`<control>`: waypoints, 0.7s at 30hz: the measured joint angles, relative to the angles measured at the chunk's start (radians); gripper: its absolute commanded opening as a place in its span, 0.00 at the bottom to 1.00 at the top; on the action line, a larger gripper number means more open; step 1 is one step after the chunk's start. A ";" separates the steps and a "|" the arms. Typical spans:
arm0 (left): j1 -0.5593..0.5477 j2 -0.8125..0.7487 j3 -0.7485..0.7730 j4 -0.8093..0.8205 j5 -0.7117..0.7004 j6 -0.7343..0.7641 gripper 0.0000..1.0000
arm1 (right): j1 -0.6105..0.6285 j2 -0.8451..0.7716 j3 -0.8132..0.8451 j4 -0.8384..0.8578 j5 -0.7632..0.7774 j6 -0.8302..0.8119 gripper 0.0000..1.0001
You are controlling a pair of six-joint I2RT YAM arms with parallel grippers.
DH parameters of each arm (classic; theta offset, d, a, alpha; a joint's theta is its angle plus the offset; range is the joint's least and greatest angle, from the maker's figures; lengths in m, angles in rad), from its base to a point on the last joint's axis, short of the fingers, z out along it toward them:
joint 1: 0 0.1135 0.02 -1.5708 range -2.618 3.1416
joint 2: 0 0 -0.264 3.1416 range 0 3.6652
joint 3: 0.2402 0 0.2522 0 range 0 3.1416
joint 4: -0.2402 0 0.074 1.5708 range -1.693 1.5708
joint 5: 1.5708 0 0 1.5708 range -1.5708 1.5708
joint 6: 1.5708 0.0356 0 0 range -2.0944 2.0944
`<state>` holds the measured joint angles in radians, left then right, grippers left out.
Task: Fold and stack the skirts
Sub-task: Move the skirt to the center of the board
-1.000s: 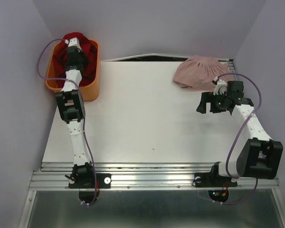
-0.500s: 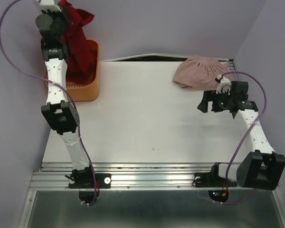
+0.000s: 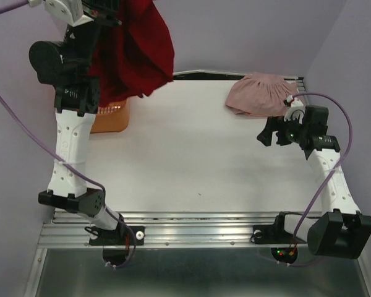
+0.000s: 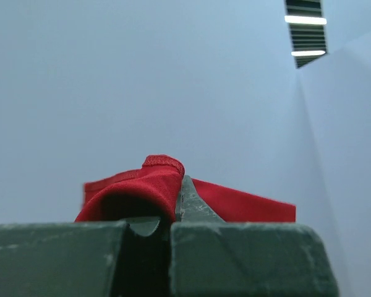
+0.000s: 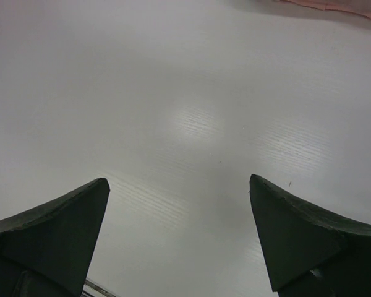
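Note:
My left gripper (image 3: 105,11) is raised high at the top left and shut on the deep red skirt (image 3: 133,52), which hangs down over the table's back left corner. In the left wrist view the red skirt (image 4: 154,185) is pinched between the closed jaws, against the wall. The pale pink skirt (image 3: 260,94) lies crumpled at the back right of the table (image 3: 185,161). My right gripper (image 3: 264,136) is open and empty, low over the table just in front of the pink skirt. The right wrist view shows spread fingers (image 5: 62,223) over bare table.
An orange plastic basket (image 3: 111,116) stands at the back left, partly hidden by my left arm and the hanging red skirt. Purple walls close in the table on three sides.
My left arm has risen with the red skirt, lifting it out of the basket and swinging it right over the table's corner. My right gripper stayed nearly still.

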<state>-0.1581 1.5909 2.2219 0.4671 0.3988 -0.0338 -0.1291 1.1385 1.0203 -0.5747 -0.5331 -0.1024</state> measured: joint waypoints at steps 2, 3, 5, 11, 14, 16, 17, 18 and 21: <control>-0.071 -0.084 -0.114 0.009 -0.001 0.019 0.00 | 0.000 0.000 0.000 0.000 -0.006 0.002 1.00; -0.093 -0.117 -0.165 0.008 -0.004 0.026 0.00 | 0.000 -0.001 0.000 0.000 -0.010 0.002 1.00; -0.123 -0.174 -0.268 0.006 -0.014 0.031 0.00 | 0.000 -0.006 0.000 0.000 -0.017 0.001 1.00; -0.187 -0.326 -0.671 -0.032 -0.061 -0.054 0.00 | 0.000 -0.046 0.000 -0.002 -0.067 -0.035 1.00; -0.220 -0.361 -0.887 -0.070 -0.073 -0.134 0.00 | 0.000 -0.070 0.000 -0.008 -0.083 -0.061 1.00; -0.237 -0.362 -0.996 -0.095 -0.070 -0.182 0.00 | 0.000 -0.074 0.000 -0.018 -0.090 -0.080 1.00; -0.247 -0.362 -1.067 -0.106 -0.066 -0.208 0.00 | 0.000 -0.072 0.000 -0.025 -0.095 -0.089 0.99; -0.255 -0.358 -1.140 -0.133 -0.065 -0.241 0.00 | 0.000 -0.071 0.000 -0.029 -0.098 -0.095 0.97; -0.268 -0.287 -1.227 -0.196 -0.063 -0.303 0.00 | 0.000 -0.063 -0.002 -0.042 -0.119 -0.113 0.88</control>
<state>-0.4259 1.3037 0.9951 0.2714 0.3355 -0.3367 -0.1291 1.0760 1.0180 -0.6170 -0.6518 -0.2157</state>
